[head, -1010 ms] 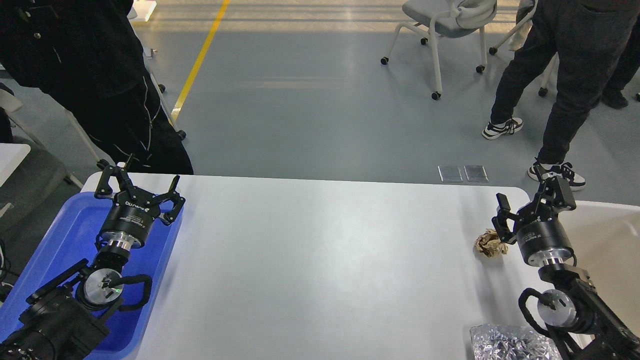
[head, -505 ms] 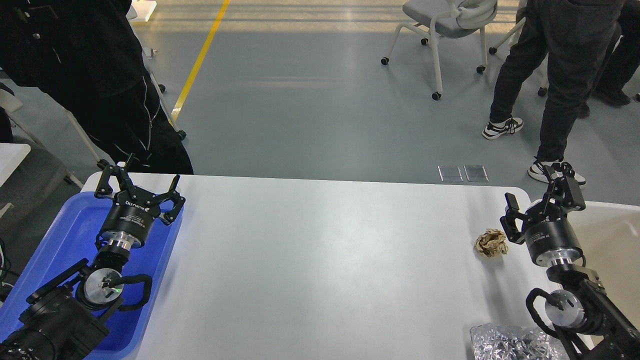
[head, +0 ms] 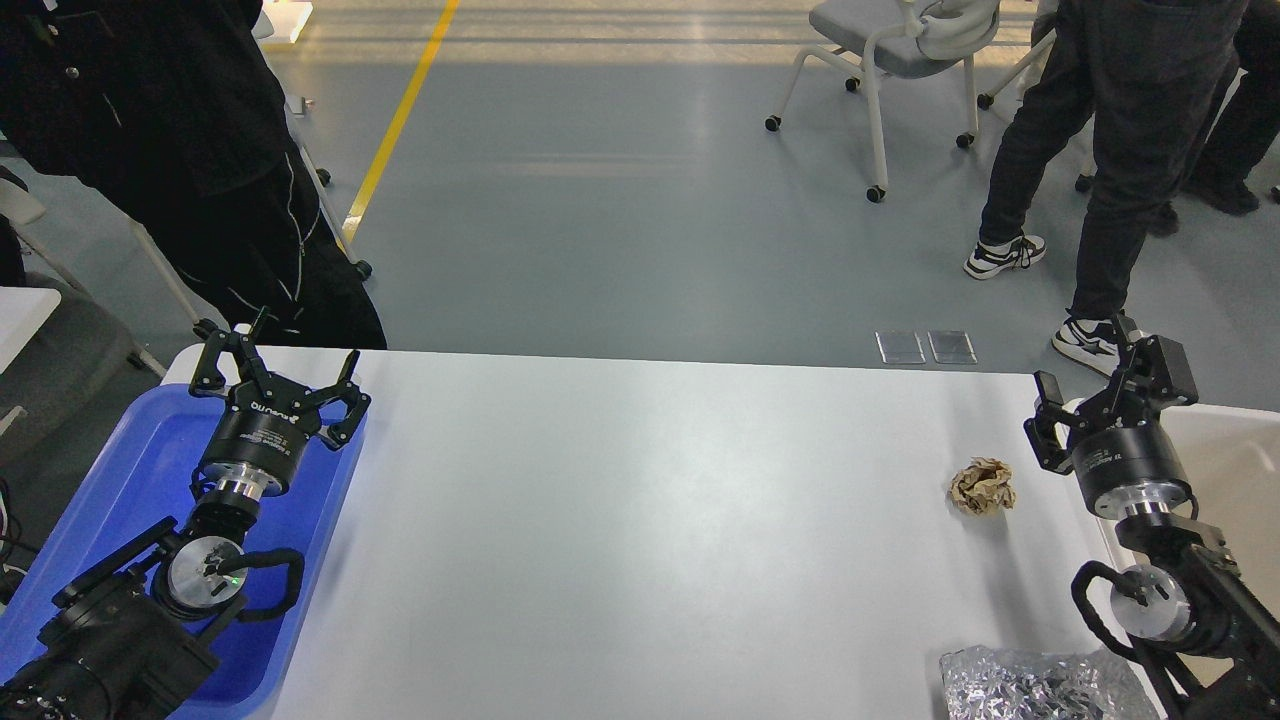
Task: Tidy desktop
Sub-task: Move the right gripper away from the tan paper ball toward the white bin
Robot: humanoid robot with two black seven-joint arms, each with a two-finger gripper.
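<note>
- Two grippers show at the sides of the desktop [head: 640,520], the white top that spreads between them.
- Left gripper [head: 278,368]: jaws spread wide with nothing between them. It is poised above the far part of a blue tray [head: 120,470], near the tray's right rim.
- Right gripper [head: 1110,395]: jaws parted and holding nothing. It sits over the desktop's right edge, where a cream-white bin [head: 1225,450] begins.
- Crumpled brown paper ball [head: 982,486]: lies on the desktop just left of the right gripper's jaws, apart from them.
- Crinkled silver foil [head: 1040,685]: rests at the desktop's near right corner, well back from the right jaws, beside that arm's lower links.
</note>
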